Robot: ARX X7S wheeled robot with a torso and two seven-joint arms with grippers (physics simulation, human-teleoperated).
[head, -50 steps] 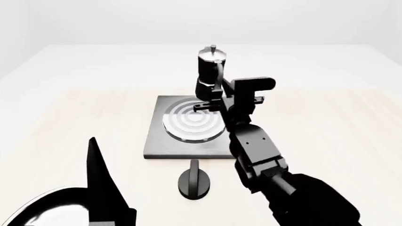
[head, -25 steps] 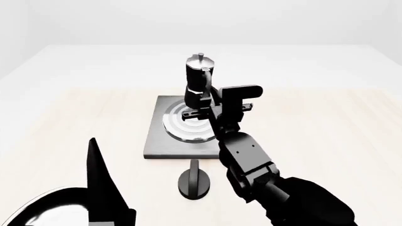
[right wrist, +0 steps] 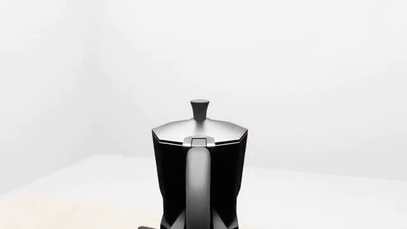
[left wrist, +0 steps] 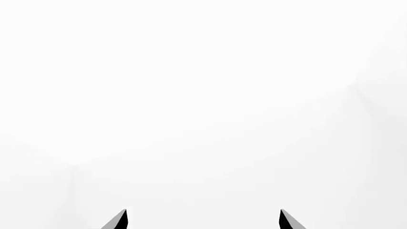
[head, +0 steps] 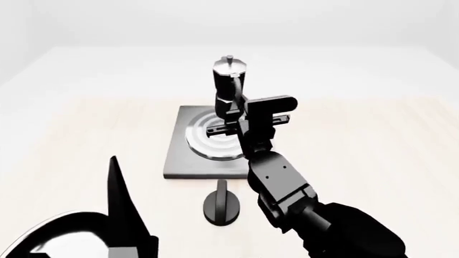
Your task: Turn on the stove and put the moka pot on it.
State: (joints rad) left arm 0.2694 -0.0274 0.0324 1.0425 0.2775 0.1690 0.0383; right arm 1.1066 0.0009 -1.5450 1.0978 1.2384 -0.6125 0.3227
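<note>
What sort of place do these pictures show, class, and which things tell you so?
Probably a bare simulated kitchen worktop: a pale wood-look table holds a stove with ring burner and separate knob, a moka pot and a frying pan, within blank white walls.

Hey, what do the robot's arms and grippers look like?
Both are glossy black. The right arm is built of blocky, angular segments, ending in a T-shaped right gripper. The left gripper shows only two pointed fingertips. No cables or markings are visible.
</note>
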